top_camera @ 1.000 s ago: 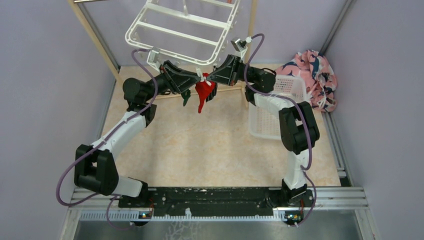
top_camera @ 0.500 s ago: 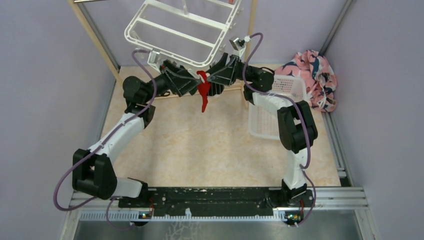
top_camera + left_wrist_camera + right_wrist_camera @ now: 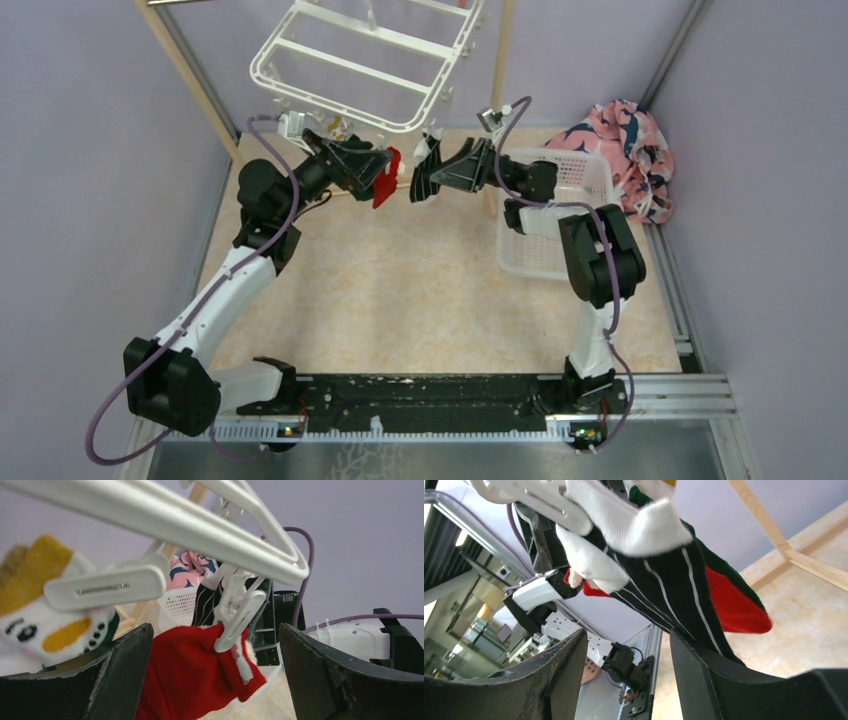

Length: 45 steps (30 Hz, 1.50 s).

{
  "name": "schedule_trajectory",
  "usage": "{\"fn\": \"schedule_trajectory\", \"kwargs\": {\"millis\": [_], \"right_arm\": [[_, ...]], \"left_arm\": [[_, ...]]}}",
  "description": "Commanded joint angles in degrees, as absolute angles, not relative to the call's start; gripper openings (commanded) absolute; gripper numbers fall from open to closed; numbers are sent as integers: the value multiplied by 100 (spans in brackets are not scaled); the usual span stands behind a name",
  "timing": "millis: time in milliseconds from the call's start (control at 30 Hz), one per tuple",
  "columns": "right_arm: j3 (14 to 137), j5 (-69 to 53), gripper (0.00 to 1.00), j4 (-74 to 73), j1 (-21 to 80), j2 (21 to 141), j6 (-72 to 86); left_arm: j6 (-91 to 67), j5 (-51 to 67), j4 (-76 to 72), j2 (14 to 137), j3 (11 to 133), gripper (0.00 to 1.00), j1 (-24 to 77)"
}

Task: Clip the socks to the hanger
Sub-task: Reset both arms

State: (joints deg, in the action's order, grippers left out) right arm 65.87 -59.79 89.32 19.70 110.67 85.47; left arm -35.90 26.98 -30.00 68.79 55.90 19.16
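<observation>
The white hanger (image 3: 360, 60) hangs at the back, its clips dangling from the near edge. In the left wrist view a white clip (image 3: 237, 612) holds the red sock (image 3: 195, 670) by its white-trimmed cuff. Another clip (image 3: 105, 586) holds the white sock with the yellow tip (image 3: 45, 605). The black striped sock (image 3: 664, 590) hangs from a third clip (image 3: 549, 502), just above one right finger. My left gripper (image 3: 378, 170) stands open, its fingers wide on either side of the red sock (image 3: 385, 178) without pressing it. My right gripper (image 3: 422, 185) is open with nothing between its fingers.
A white perforated basket (image 3: 560, 215) sits on the floor under the right arm. The pink-and-navy cloth heap (image 3: 625, 150) lies behind it. A wooden pole rack (image 3: 190, 75) carries the hanger. Purple walls close in left and right.
Both grippers have opened and drawn apart, the left arm back to the left and the right arm to the right. The red sock now hangs from its clip alone.
</observation>
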Motion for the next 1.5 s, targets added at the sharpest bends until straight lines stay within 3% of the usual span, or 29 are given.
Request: {"fn": "schedule_trajectory", "kwargs": {"millis": [0, 200, 300, 400, 500, 767, 1000, 1467], "right_arm": [[6268, -5815, 62, 9775, 1715, 10374, 8171], [5545, -5617, 62, 8483, 1368, 9723, 7007], [5303, -4943, 62, 6321, 1237, 9070, 5443], [5578, -2938, 62, 2705, 1349, 8257, 2894], [5697, -1047, 60, 1063, 1469, 7879, 1762], [5050, 119, 59, 767, 1359, 7428, 1577], [4994, -389, 59, 1008, 1354, 7693, 1804], [4856, -270, 59, 974, 1349, 7648, 1793]], "left_arm": [[-3498, 2217, -2650, 6719, 5376, 99, 2019], [-2351, 1665, -2341, 6604, 5273, 99, 2995], [-1852, 1245, -2101, 6664, 5165, 99, 3481], [-1659, 514, -1788, 6721, 4990, 99, 3750], [-1718, -114, -1472, 6679, 4782, 99, 3792], [-1999, -1354, -1400, 5935, 4018, 98, 3806], [-2050, -1497, -1079, 5771, 4389, 99, 3806], [-2153, -1670, -978, 5631, 4272, 98, 3811]]}}
